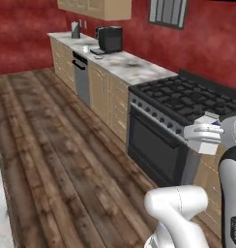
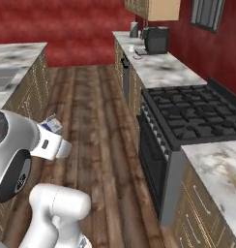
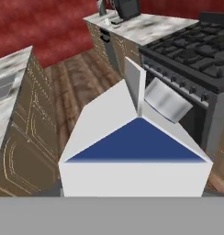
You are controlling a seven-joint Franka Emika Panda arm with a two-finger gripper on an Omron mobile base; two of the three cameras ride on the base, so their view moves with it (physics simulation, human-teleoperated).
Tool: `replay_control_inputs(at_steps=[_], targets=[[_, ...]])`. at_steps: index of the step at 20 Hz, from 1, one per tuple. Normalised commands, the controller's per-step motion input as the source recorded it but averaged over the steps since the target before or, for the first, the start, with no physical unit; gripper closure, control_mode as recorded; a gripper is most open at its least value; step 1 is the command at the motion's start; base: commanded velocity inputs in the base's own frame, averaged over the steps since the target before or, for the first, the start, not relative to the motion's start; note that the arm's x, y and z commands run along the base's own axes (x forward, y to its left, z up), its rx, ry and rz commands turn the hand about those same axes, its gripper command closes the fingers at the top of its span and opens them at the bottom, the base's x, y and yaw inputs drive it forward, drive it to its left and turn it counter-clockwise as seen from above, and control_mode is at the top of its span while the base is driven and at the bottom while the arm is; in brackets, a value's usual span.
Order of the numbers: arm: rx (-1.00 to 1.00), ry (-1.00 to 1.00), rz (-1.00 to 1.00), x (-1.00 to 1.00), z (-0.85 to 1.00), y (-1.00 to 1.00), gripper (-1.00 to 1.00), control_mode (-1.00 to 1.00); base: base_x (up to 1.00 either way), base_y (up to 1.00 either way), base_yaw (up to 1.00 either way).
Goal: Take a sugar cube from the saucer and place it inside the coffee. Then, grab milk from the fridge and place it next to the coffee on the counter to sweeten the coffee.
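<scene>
- Nearest the hand camera sits the milk carton (image 3: 132,156), white with a dark blue band across its gable, taking up the lower centre of the hand view; its folded top ridge rises toward the upper middle of the frame.
- One pale grey finger (image 3: 166,101) of the gripper shows just right of the ridge, lying against the carton's sloped top.
- From the left base view, the gripper (image 1: 205,134) sits at the right edge with the carton clamped in it, held in the air in front of the stove, jaws spread fairly wide around the carton's body.
- From the right base view, a corner of the carton, white with a little blue, peeks out at the left edge above the arm's white wrist.
- Black gas stove (image 1: 187,104) with dark grates and an oven door below fills the middle right of the left base view.
- Beyond the stove the marble counter (image 1: 129,65) on tan cabinets runs toward the upper left of that frame.
- Far along it stands a black coffee machine (image 1: 110,38), with a small white mug (image 1: 85,48) and a pale flat saucer (image 1: 98,57) near it; details of both are too small to tell.
- Another marble-topped unit (image 2: 16,58) occupies the upper left of the right base view, across the dark wood floor (image 2: 95,121).
- Red walls back the scene.
</scene>
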Motion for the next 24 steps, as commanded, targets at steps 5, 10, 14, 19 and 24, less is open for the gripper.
replay_control_inputs(at_steps=[5, 10, 14, 19, 24], targets=[[0.00, 0.00, 0.00, 0.00, 0.00, 0.00, 1.00, 1.00, 1.00, -0.12, 0.47], [0.00, 0.00, 0.00, 0.00, 0.00, 0.00, 1.00, 1.00, 1.00, -0.21, 0.27], [0.00, 0.00, 0.00, 0.00, 0.00, 0.00, 1.00, 1.00, 1.00, -0.26, 0.08], [0.00, 0.00, 0.00, 0.00, 0.00, 0.00, 1.00, 1.00, 1.00, -0.09, 0.00], [0.00, 0.00, 0.00, 0.00, 0.00, 0.00, 1.00, 1.00, 1.00, 0.00, 0.00]])
